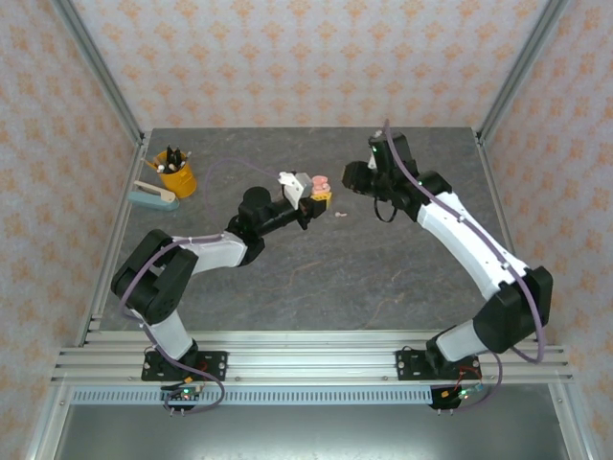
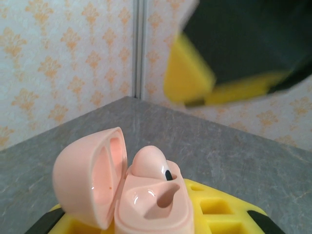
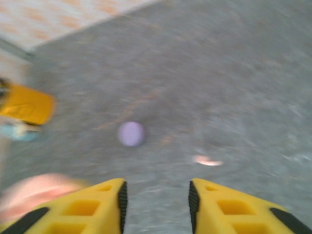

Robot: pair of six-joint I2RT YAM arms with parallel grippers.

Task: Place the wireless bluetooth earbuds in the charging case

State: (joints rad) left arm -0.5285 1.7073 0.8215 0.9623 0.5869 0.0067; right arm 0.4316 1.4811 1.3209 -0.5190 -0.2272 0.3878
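No legible text, label or number anywhere

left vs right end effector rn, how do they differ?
The left end effector is shut on the open pink case, which has one seated bud. The right end effector is open, with nothing between its fingers. The left one holds its load above the table. The right one faces down at the table, a loose pink bud ahead. Both are yellow and black.

Blurred grey tabletop (image 3: 234,73), right claw (image 3: 156,194) parted, round lilac object (image 3: 130,133) ahead, small pink earbud (image 3: 207,160) ahead-right, yellow cup (image 3: 27,107) far left
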